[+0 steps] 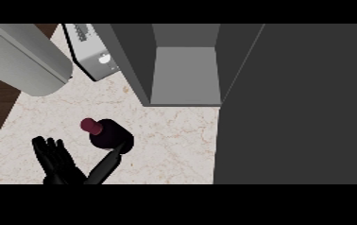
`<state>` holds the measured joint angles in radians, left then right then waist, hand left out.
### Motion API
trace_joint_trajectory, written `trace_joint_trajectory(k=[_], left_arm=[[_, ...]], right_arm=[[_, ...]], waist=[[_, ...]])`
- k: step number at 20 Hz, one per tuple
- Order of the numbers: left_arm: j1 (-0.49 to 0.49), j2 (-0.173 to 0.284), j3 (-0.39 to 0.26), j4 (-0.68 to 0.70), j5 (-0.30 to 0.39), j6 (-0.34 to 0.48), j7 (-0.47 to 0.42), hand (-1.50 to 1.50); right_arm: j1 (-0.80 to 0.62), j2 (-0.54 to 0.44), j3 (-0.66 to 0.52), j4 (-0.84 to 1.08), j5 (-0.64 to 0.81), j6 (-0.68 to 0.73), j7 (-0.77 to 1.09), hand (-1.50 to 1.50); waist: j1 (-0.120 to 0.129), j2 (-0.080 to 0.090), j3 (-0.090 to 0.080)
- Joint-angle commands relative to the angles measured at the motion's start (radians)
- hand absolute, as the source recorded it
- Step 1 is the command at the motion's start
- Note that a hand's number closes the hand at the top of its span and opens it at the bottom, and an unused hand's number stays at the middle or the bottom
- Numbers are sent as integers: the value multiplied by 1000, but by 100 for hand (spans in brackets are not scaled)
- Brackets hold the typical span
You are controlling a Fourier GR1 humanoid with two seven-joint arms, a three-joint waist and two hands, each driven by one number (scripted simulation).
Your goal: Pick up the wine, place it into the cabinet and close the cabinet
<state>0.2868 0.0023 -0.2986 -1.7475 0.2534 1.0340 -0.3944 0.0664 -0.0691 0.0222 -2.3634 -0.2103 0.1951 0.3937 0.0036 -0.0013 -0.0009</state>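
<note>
The wine bottle (106,133) stands on the marbled counter at the lower left, dark, with a red cap (89,124) seen from above. My left hand (59,165) comes in from the lower edge just left of it, open with fingers straight and pointing up. Its thumb (110,161) stretches right and reaches the bottle's near side. The cabinet (185,73) stands behind the bottle with its grey inside showing, nothing in it. Its dark door (286,106) is swung open and fills the right of the view. My right hand does not show.
A metal appliance (94,51) with a white knob sits at the back left beside the cabinet's wall. A large light-grey cylinder (28,63) slants across the upper left corner. Bare counter (174,139) lies between the bottle and the cabinet's front.
</note>
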Motion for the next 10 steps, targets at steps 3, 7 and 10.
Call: trace_joint_trajectory(k=[3, 7, 10], left_arm=[[-10, 14, 77, 77, 79, -93, -58, -150], [-51, -2, 100, 263, 276, -159, -276, -150], [-101, -2, 126, 372, 364, -213, -342, -150]], right_arm=[[80, 1, -20, -17, -34, 54, -58, -150], [145, 43, 75, -75, 38, 36, -29, -150], [-45, -7, -17, -32, -5, -21, 75, -150]], waist=[[-5, 1, 1], [-6, 0, 0], [-2, 2, 0]])
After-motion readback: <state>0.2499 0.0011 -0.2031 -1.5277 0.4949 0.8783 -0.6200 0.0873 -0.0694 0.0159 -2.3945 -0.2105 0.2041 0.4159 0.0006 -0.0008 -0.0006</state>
